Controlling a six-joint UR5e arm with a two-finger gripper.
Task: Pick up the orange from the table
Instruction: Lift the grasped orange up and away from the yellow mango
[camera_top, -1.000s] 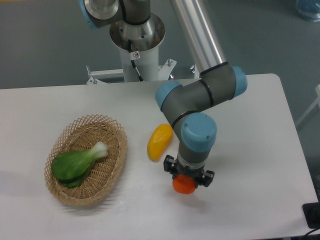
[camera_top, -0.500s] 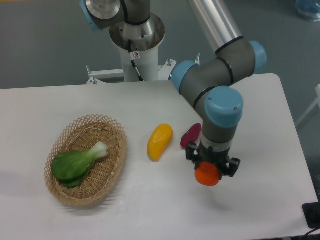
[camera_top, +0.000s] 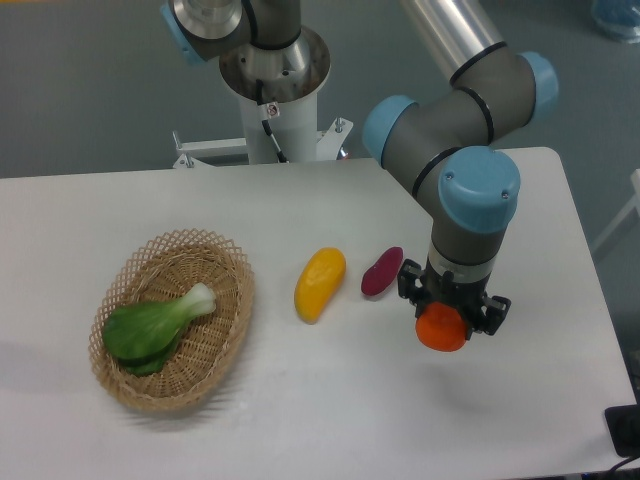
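Clamping one orange (camera_top: 441, 328), gripper (camera_top: 451, 314) hangs over table (camera_top: 300, 400). To its left: one purple sweet potato (camera_top: 381, 272), one yellow mango (camera_top: 319, 284), one wicker basket (camera_top: 225, 330) holding one bok choy (camera_top: 155, 327).

A woven basket (camera_top: 229, 290) holds a green bok choy (camera_top: 152, 327); a yellow mango-like fruit (camera_top: 319, 284) lies near a purple vegetable (camera_top: 381, 272).

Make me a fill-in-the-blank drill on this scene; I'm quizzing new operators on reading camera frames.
1. The gripper is shut on the ____.
2. The bok choy lies in the ____.
3. The purple vegetable lies between the yellow fruit and the ____.
4. The table is ____ in colour.

Missing words: orange; basket; gripper; white
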